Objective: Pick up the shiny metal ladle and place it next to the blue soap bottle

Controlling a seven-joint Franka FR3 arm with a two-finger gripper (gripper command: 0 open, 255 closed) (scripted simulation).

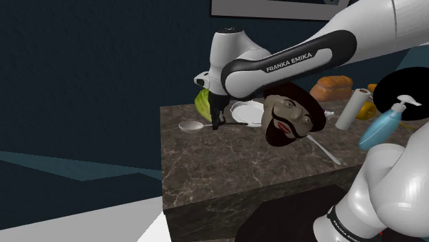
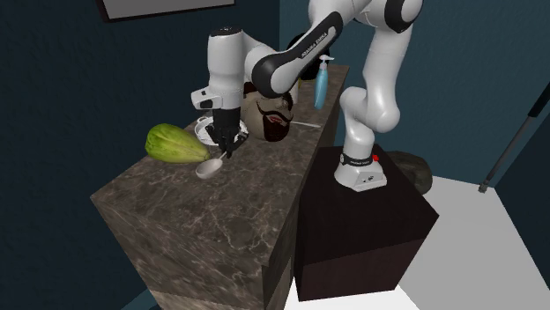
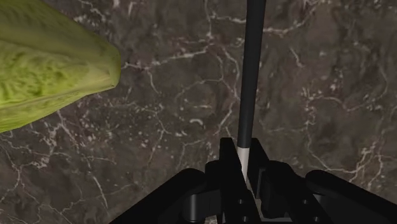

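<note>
Fingers (image 3: 228, 160) clamped on slim-handled ladle (image 3: 250, 76), veined marble counter (image 3: 331, 95)

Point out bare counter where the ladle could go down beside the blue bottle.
Bare dark marble counter lies between the brown bearded-face jug, the thin white rod and the counter's front edge in the shoulder view; a smaller strip separates rod and blue soap bottle. Crowded behind: white plate, white cylinder, brown bread loaf.
</note>
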